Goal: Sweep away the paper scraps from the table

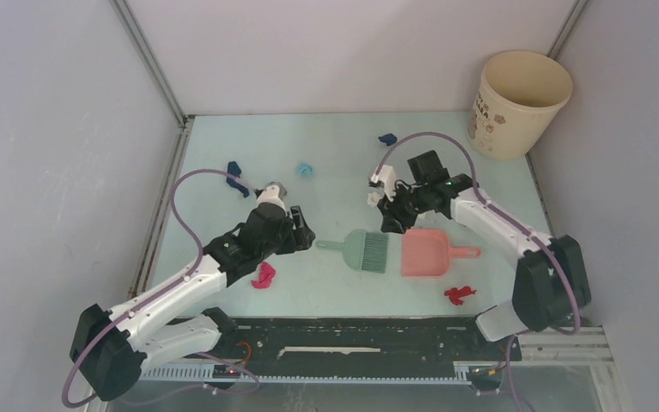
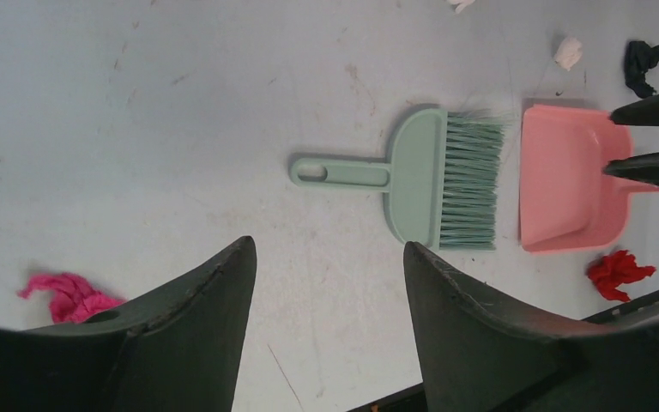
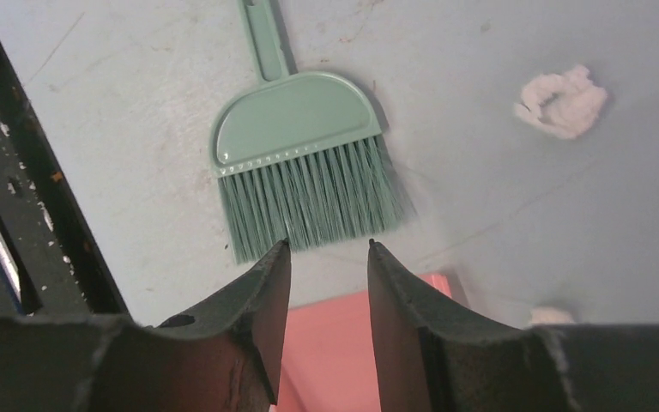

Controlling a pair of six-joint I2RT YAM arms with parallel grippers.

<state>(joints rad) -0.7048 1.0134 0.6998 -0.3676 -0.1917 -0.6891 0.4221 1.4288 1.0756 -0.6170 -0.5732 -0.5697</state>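
Hovering left gripper (image 2: 328, 249): jaws spread wide, nothing between them, hanging over the flat pale mint-green table (image 1: 335, 137).
Ahead of its fingertips: the green plastic hand brush (image 2: 416, 176) lies flat and crosswise, and its looped handle comes closest to this gripper in the top view.
Past the bristles: the pink plastic dustpan (image 2: 566, 189) is mouth-on to the brush, just beside the bristle tips with a thin strip of table between them.
By the left gripper's finger: a magenta crumpled paper scrap (image 2: 69, 293) sits on the table close outside the finger on the left of the wrist view, partly hidden by it.
Off its other finger: a red crumpled paper scrap (image 2: 618, 273) sits near the dustpan's near corner.
Right gripper (image 3: 328, 245): fingers parted by a modest gap, holding nothing, poised over the dustpan's front edge, with pink showing between and below them.
Just beyond its fingertips: the brush's bristles fan toward it, handle pointing away.
Ahead and to one side of it: a white crumpled paper scrap (image 3: 562, 101), well clear of the brush.
Farther out from the right gripper: a dark blue crumpled paper scrap (image 1: 388, 138), toward the cream round bucket (image 1: 519, 103) at the far corner.
Between the two grippers, farther out: a teal crumpled paper scrap (image 1: 306, 169).
Beyond the left gripper: a second dark blue paper scrap (image 1: 236, 176), beside its purple cable.
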